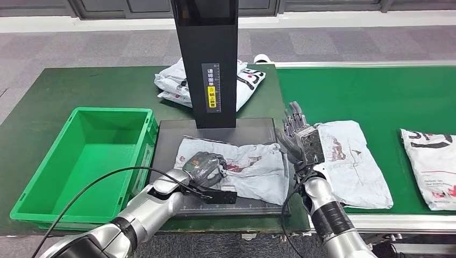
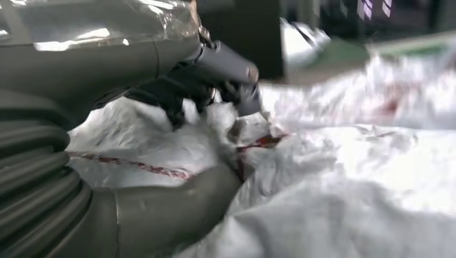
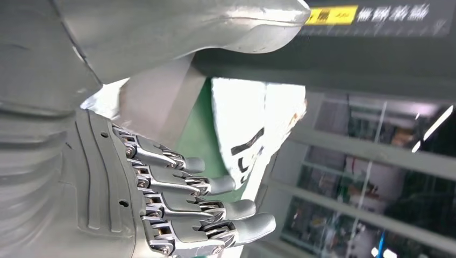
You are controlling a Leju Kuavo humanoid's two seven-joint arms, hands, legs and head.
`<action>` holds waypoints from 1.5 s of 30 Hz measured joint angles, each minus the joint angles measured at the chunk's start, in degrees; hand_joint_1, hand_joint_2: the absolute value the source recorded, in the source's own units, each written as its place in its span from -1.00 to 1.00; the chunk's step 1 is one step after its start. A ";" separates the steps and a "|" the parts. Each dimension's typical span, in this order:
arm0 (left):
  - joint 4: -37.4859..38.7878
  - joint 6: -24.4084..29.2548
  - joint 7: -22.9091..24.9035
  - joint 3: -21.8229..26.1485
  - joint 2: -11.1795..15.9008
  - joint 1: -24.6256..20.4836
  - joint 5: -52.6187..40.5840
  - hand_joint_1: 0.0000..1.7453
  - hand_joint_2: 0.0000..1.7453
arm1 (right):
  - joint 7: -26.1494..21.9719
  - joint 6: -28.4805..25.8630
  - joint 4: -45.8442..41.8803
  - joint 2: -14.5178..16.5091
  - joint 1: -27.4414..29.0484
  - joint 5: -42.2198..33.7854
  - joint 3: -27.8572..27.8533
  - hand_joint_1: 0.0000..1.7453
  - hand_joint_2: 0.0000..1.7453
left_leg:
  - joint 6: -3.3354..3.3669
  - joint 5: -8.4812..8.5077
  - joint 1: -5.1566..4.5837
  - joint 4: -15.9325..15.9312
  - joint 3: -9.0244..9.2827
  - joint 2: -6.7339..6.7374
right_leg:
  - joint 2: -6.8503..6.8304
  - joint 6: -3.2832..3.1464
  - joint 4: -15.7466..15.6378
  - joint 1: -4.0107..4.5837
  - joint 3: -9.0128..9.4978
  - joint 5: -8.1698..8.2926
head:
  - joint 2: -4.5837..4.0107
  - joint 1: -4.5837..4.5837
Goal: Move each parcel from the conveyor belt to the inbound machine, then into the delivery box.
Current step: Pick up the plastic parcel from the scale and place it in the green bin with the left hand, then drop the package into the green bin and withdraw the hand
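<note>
on the inbound machine's black scanning plate [image 1: 166, 156], a crumpled white parcel [image 1: 253, 166] lies flat under the upright scanner column [image 1: 207, 59], presumably so its label can be read. the left hand [image 1: 203, 167] rests on the parcel's near corner, fingers curled into the plastic and pinching a fold, likely to lift it toward the green delivery box [image 1: 86, 161] beside the plate. the right hand [image 1: 300, 137] hovers at the plate's edge, fingers straight and apart, holding nothing. another parcel [image 1: 355, 161] waits on the conveyor belt [image 1: 376, 97].
</note>
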 joint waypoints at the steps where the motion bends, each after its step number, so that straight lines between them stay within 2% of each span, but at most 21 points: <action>1: -0.33 2.81 0.92 0.55 -0.01 0.10 0.43 1.00 1.00 | -0.22 -0.19 0.00 0.04 0.53 -0.33 -0.38 -1.00 1.00 | -0.03 0.03 0.00 0.00 -0.08 0.02 | 0.03 -0.01 0.00 0.00 -0.10 0.04 | -0.01 0.00; 6: -4.12 18.72 5.07 5.05 0.58 0.09 0.30 1.00 1.00 | -1.56 -0.91 0.18 0.52 2.29 -2.43 -2.05 -1.00 1.00 | -0.07 0.14 0.03 0.00 -0.54 0.06 | 0.11 -0.07 0.05 0.03 -0.60 0.12 | 0.01 0.00; 8: -7.88 22.83 6.60 8.24 1.43 0.04 -2.48 1.00 1.00 | -2.52 -1.15 0.52 0.80 2.69 -3.18 -2.53 -1.00 1.00 | -0.09 0.15 0.04 0.00 -0.61 0.09 | 0.15 -0.09 0.06 0.04 -0.70 0.13 | 0.00 -0.01; 13: -19.38 24.15 8.36 18.07 3.31 1.00 -12.66 1.00 1.00 | -3.60 -1.46 1.48 1.11 3.53 -4.07 -3.58 -1.00 1.00 | -0.12 0.12 0.05 -0.02 -0.78 0.12 | 0.18 -0.11 0.06 0.04 -0.88 0.11 | 0.01 -0.01; 17: -29.79 24.15 9.19 25.80 3.93 3.99 -21.44 1.00 1.00 | -3.90 -1.70 2.15 1.24 4.14 -4.52 -4.47 -1.00 1.00 | -0.14 0.10 0.04 -0.03 -0.84 0.15 | 0.22 -0.11 0.06 0.04 -0.96 0.09 | 0.01 -0.01; 22: -39.88 24.16 10.90 33.36 4.58 7.35 -26.62 1.00 1.00 | -4.42 -1.79 2.57 1.29 5.05 -4.82 -5.33 -1.00 1.00 | -0.12 0.07 0.04 -0.03 -0.90 0.19 | 0.24 -0.11 0.06 0.03 -1.02 0.09 | 0.01 -0.01; 24: -42.07 24.15 17.68 33.76 6.78 8.50 -28.87 1.00 1.00 | -4.40 -1.54 2.62 1.29 5.31 -5.02 -5.45 -1.00 1.00 | -0.14 0.06 0.05 -0.04 -0.89 0.25 | 0.29 -0.13 0.06 0.04 -1.05 0.08 | 0.01 0.01; 27: -43.13 24.14 33.89 30.60 12.73 9.86 -30.24 1.00 1.00 | -4.28 -1.43 2.61 1.36 6.03 -5.03 -6.08 -1.00 1.00 | -0.20 0.03 0.05 -0.05 -0.88 0.50 | 0.47 -0.21 0.07 0.08 -1.16 0.10 | 0.00 -0.01; 29: -43.15 24.14 39.59 28.63 16.05 10.61 -30.27 1.00 1.00 | -4.23 -1.43 2.60 1.41 6.51 -5.01 -6.38 -1.00 1.00 | -0.21 0.03 0.06 -0.05 -0.89 0.60 | 0.55 -0.26 0.07 0.14 -1.20 0.10 | 0.01 -0.02; 31: -43.15 24.14 40.78 28.01 17.27 10.96 -30.28 1.00 1.00 | -4.21 -1.43 2.60 1.40 6.68 -5.01 -6.43 -1.00 1.00 | -0.22 0.03 0.07 -0.05 -0.89 0.62 | 0.57 -0.28 0.07 0.16 -1.21 0.09 | 0.01 -0.02; 37: -43.13 24.14 40.92 27.93 17.39 11.00 -30.29 1.00 1.00 | -4.22 -1.43 2.60 1.40 6.69 -5.00 -6.43 -1.00 1.00 | -0.22 0.03 0.07 -0.05 -0.89 0.62 | 0.57 -0.28 0.07 0.17 -1.21 0.09 | 0.01 -0.01; 39: -42.93 24.14 41.77 27.48 18.19 11.27 -30.30 1.00 1.00 | -4.22 -1.43 2.60 1.40 6.79 -4.98 -6.59 -1.00 1.00 | -0.23 0.03 0.12 -0.05 -0.89 0.60 | 0.56 -0.29 0.08 0.18 -1.20 0.08 | 0.01 0.00; 42: -38.71 23.74 44.69 26.44 22.71 12.65 -30.32 1.00 1.00 | -3.96 -1.09 1.98 1.40 7.59 -4.93 -7.50 -1.00 1.00 | -0.28 0.01 0.19 -0.07 -0.89 0.64 | 0.62 -0.34 0.09 0.18 -1.20 0.07 | 0.01 0.01; 43: -34.47 22.51 44.15 27.01 24.83 13.49 -30.32 0.90 1.00 | -3.70 -0.85 1.18 1.40 8.27 -4.78 -8.13 -1.00 1.00 | -0.32 -0.02 0.19 -0.07 -0.89 0.69 | 0.69 -0.36 0.09 0.18 -1.23 0.06 | 0.01 0.01; 45: -24.54 16.15 35.37 29.99 27.31 13.80 -27.95 0.71 1.00 | -3.18 -0.03 -0.79 1.40 9.74 -4.25 -9.92 -1.00 1.00 | -0.38 -0.08 0.18 -0.07 -0.87 0.76 | 0.79 -0.38 0.08 0.16 -1.25 0.06 | 0.01 0.00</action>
